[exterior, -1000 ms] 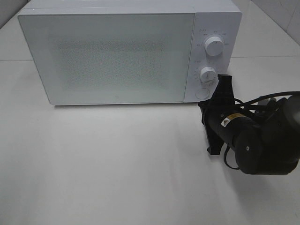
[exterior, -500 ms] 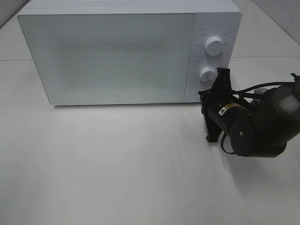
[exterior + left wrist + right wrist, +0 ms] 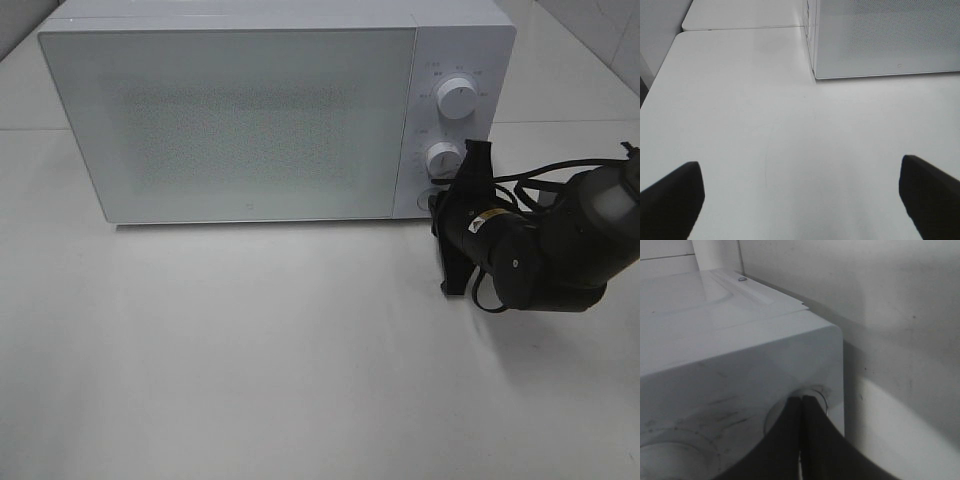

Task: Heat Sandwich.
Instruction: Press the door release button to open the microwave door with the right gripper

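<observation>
The sandwich is out of view. The white microwave (image 3: 240,120) stands at the back of the table with its door closed. My right gripper (image 3: 438,203) is shut, and its tips rest against the round button (image 3: 430,198) at the bottom of the control panel. The right wrist view shows the closed fingertips (image 3: 801,400) meeting that button (image 3: 816,393) close up. My left gripper (image 3: 800,200) is open over bare table, with nothing between its fingers (image 3: 671,200). The microwave's lower corner (image 3: 880,45) lies ahead of it.
Two white knobs, upper (image 3: 457,99) and lower (image 3: 443,157), sit above the button. The right arm's black cables (image 3: 545,185) loop beside the panel. The white table (image 3: 250,350) stretches in front of the microwave.
The right arm has shifted up and in toward the control panel, bringing its shut tips onto the round button. The door stays closed.
</observation>
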